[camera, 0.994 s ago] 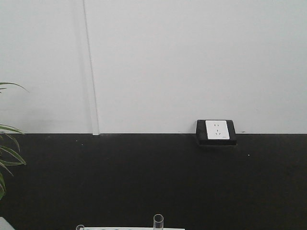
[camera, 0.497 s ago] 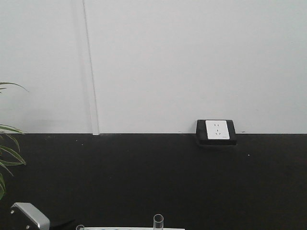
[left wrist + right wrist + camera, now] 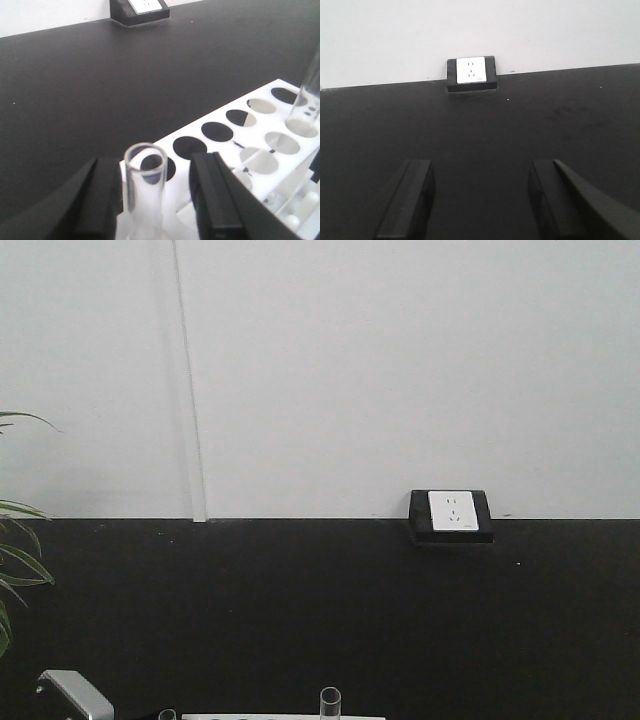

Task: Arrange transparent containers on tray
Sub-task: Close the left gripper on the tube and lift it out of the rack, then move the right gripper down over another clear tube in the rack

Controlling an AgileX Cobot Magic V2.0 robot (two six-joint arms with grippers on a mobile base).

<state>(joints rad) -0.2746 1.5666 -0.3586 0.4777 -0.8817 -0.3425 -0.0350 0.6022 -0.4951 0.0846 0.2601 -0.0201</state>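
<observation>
In the left wrist view, the left gripper is spread wide, its two black fingers standing on either side of a clear test tube. The tube stands upright at the near end of the white tube rack. It sits just beside the left-hand finger, though contact there cannot be told, and a clear gap separates it from the right-hand one. Further right along the rack, past a row of unfilled holes, a second test tube stands upright in a hole near the far end.

From the front, a silver part of the left arm shows at the lower left, beside a plant.

The right gripper is also spread apart, with nothing between its fingers. It hangs over the bare black table, facing the wall socket.
</observation>
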